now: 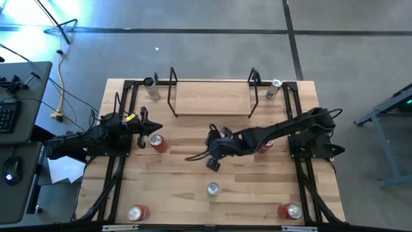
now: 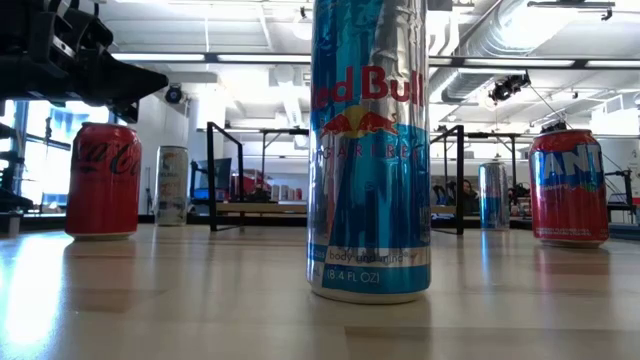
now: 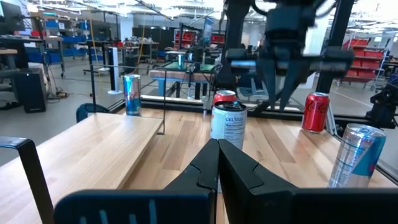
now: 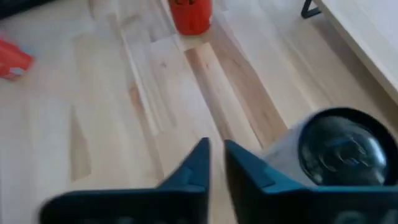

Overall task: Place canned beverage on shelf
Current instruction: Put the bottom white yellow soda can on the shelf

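The right tool (image 1: 214, 156) hangs over the middle of the tabletop (image 1: 187, 180), its arm reaching in from the right edge, and its fingers (image 4: 202, 163) are pressed together with nothing between them. A pale Celsius can (image 4: 323, 155) stands just beside those fingers, outside them and ungripped; the left wrist view shows the same can (image 3: 227, 124) upright on the wood under the dark right arm, with a red can (image 3: 224, 97) close behind it. The shelf (image 1: 212, 98) sits at the far middle of the tabletop, a light board with black rod frames at both short ends, and nothing rests on it. The left tool (image 1: 143, 129) waits near the left edge, its fingers (image 3: 208, 168) pressed together and empty, next to a red cola can (image 1: 157, 142). A blue and silver Red Bull can (image 1: 212, 188) stands alone toward the near edge (it fills the low view (image 2: 369, 150)), well apart from both tools. Other cans stand at the corners: a slim one (image 1: 150, 85) by the shelf's left frame, another (image 1: 273, 87) by its right frame, a red one (image 1: 137, 212) near left, and a red one (image 1: 291, 210) near right.
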`<state>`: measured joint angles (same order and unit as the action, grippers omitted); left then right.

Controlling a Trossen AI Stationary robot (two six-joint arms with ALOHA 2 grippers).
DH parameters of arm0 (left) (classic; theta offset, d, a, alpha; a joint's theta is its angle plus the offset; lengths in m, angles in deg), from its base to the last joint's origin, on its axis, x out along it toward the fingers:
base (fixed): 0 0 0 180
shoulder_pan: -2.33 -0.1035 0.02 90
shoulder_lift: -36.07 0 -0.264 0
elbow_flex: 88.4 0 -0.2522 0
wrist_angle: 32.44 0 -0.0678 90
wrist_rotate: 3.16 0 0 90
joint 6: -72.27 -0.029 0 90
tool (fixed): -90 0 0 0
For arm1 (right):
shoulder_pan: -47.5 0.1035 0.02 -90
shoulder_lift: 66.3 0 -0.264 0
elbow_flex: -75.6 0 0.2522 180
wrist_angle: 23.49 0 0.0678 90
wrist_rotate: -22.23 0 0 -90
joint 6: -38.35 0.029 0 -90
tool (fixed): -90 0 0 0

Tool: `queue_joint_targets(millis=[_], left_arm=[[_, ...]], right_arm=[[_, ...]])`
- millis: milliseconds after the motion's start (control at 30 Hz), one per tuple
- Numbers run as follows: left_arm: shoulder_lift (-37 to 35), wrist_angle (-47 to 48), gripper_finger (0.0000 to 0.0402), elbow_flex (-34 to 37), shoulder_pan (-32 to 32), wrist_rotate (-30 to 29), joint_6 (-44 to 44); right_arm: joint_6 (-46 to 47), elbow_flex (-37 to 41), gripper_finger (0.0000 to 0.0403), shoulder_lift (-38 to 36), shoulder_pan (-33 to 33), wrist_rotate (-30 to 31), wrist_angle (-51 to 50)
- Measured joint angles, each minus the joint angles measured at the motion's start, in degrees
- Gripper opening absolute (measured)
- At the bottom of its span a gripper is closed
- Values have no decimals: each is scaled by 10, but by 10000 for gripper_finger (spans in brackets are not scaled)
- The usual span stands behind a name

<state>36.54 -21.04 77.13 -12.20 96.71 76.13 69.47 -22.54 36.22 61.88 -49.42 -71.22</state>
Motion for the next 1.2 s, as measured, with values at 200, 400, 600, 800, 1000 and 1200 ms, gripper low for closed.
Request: queue_joint_targets(millis=[200,400,600,800,1000,1200], left_arm=[[0,0,1,0,0,0,7],[0,0,1,0,0,0,15],[0,0,1,0,0,0,15],[0,0,1,0,0,0,16],[0,0,1,0,0,0,20],[0,0,0,0,0,0,20]], right_arm=[[54,1,21,48,-1,16,2],[151,1,3,45,6,91,-124],[217,1,0,10,14,174,-283],[187,18,0,-54,18,217,-331],[166,175,0,-178,52,257,-118],[104,321,0,-203,82,227,212]])
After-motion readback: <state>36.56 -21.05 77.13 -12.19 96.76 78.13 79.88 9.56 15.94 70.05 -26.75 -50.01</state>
